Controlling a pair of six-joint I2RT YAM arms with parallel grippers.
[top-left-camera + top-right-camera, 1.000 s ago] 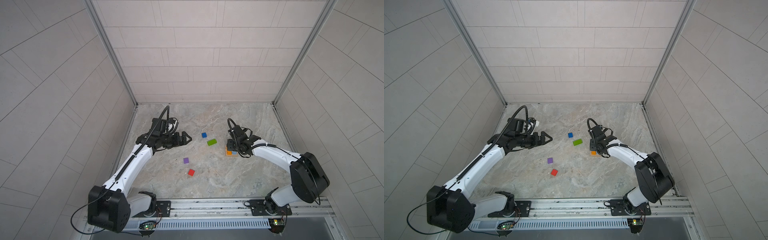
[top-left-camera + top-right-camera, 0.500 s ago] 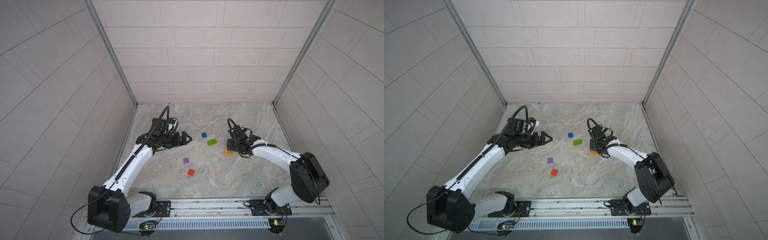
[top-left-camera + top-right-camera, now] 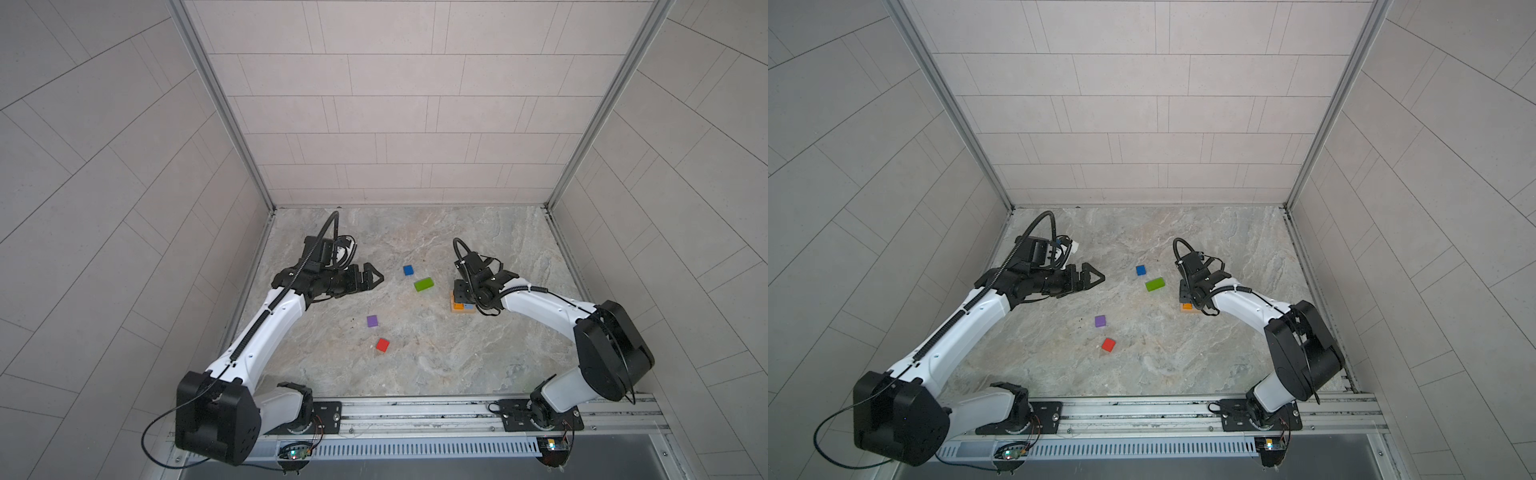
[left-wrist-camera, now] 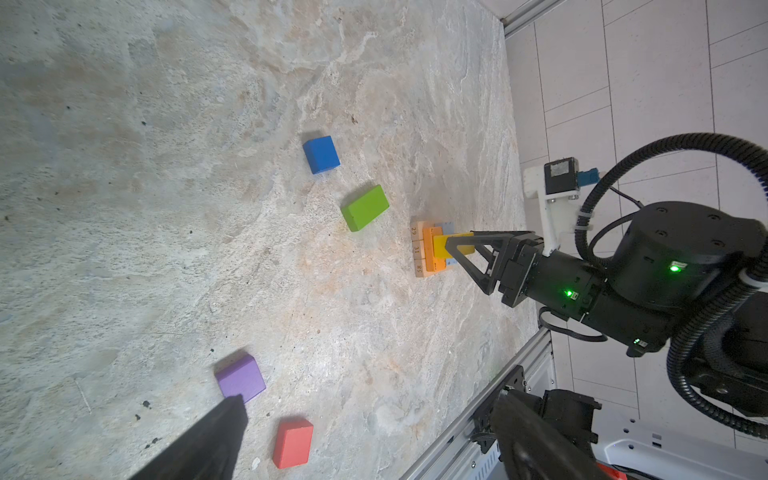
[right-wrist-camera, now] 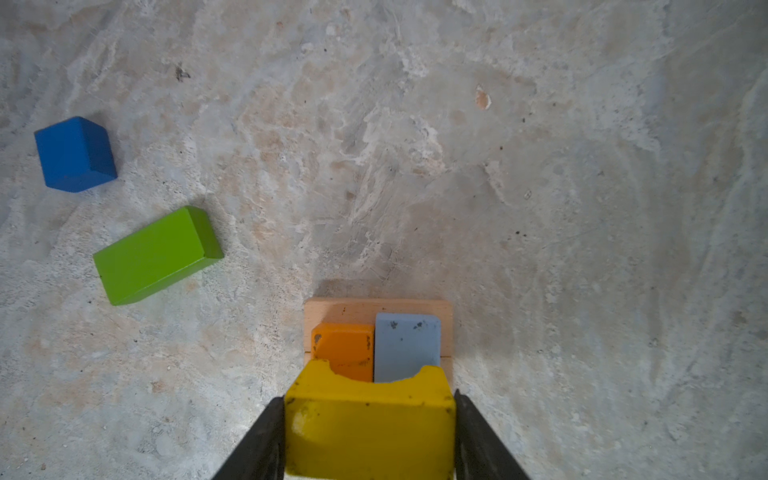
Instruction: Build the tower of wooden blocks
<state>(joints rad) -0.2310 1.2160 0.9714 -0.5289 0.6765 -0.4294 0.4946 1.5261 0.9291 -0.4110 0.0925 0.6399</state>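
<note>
The wood block tower (image 3: pixel 462 306) stands right of centre: tan bars (image 5: pixel 345 309) at the bottom, with an orange bar (image 5: pixel 343 345) and a light-blue bar (image 5: pixel 407 345) side by side on them. My right gripper (image 5: pixel 369 398) is shut on a yellow block (image 5: pixel 370 428), which it holds just above those two bars. A green bar (image 3: pixel 424 284), dark-blue cube (image 3: pixel 408 270), purple cube (image 3: pixel 372 321) and red cube (image 3: pixel 382 344) lie loose on the floor. My left gripper (image 3: pixel 376 277) hovers open and empty, left of the dark-blue cube.
The stone floor is boxed in by tiled walls at the back and both sides. A metal rail (image 3: pixel 415 411) carrying both arm bases runs along the front. The right arm (image 4: pixel 648 282) slopes down over the tower from the right.
</note>
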